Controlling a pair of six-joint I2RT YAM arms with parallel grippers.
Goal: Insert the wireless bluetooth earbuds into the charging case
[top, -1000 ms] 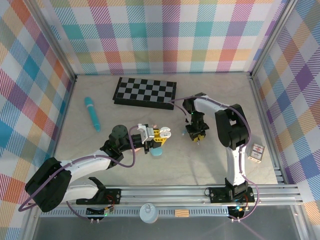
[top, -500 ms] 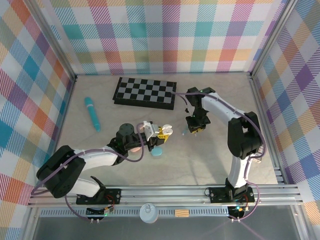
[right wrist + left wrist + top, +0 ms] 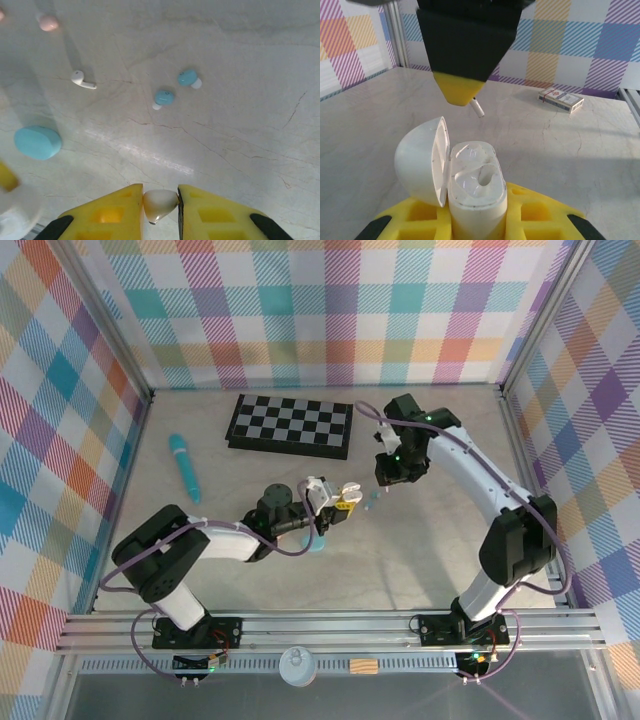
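— Two blue earbuds [image 3: 164, 97] lie close together on the counter [image 3: 250, 125]. Well apart from them are a loose white earbud [image 3: 78, 78], a pink earbud [image 3: 48, 22] and a blue case [image 3: 37, 142].

— And the arms?

— The left fingers [image 3: 540, 212] are clenched on the open white charging case [image 3: 475, 185], its lid swung aside. The right fingers [image 3: 110, 212] pinch a cream-white earbud [image 3: 159, 204] in the air, just to the right of that case and not touching it.
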